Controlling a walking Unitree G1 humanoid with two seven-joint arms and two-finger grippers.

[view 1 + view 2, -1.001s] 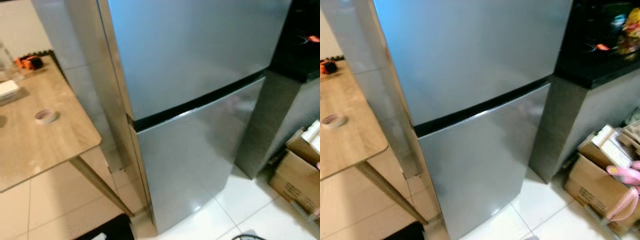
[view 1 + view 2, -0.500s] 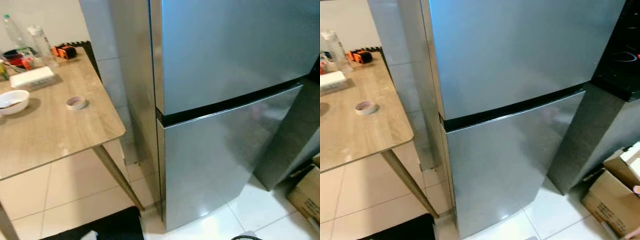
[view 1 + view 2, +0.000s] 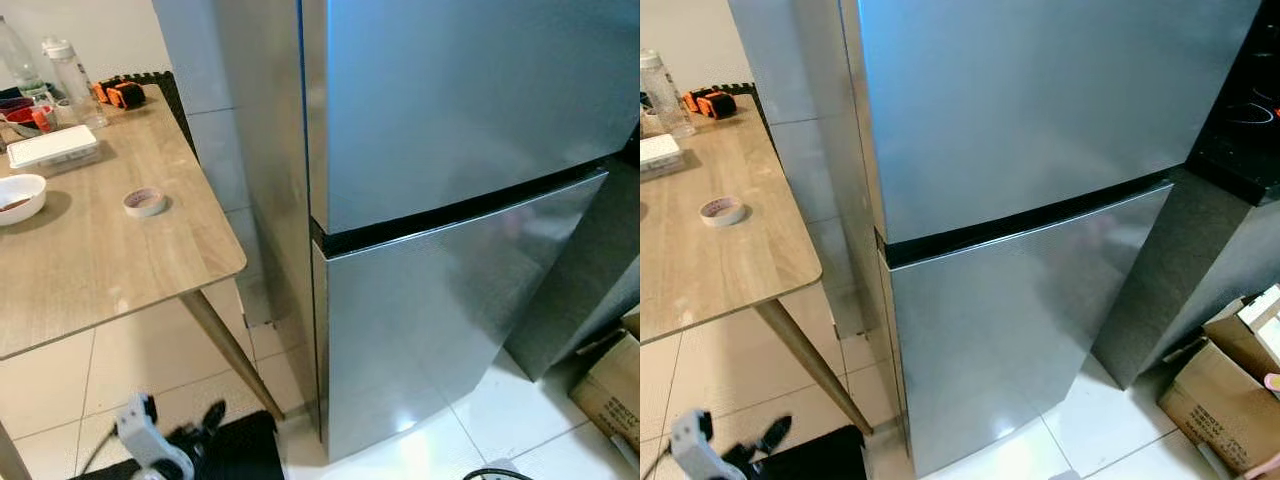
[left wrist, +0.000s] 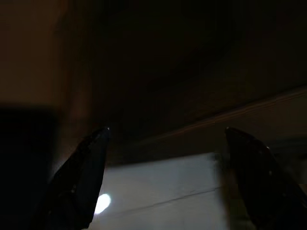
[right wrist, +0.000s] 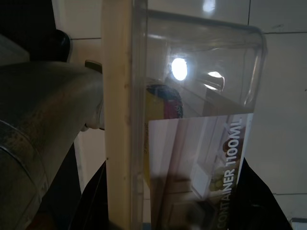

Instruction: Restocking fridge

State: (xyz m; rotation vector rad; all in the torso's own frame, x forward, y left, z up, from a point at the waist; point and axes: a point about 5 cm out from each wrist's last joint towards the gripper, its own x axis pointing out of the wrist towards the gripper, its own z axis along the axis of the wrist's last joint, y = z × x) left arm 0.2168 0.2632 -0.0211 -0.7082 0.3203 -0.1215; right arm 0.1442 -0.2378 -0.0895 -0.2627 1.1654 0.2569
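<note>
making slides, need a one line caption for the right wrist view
Right pincer holding a clear plastic container with a cream lid above the white tiled floor.

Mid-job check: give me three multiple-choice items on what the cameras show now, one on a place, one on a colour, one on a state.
1. Where does the roll of tape lie?
A. on the wooden table
B. on the floor tiles
C. on top of the cardboard box

2. What colour is the fridge?
A. white
B. silver grey
C. red

3. What state are the fridge doors in?
A. both shut
B. upper door open
C. lower door open

Answers:
1. A: the roll of tape rests on the wooden table to the robot's left of the fridge.
2. B: the fridge has a silver grey metal face with a black band between its doors.
3. A: both doors sit flush, while the right gripper holds a clear container and the left gripper hangs open in the shade.
</note>
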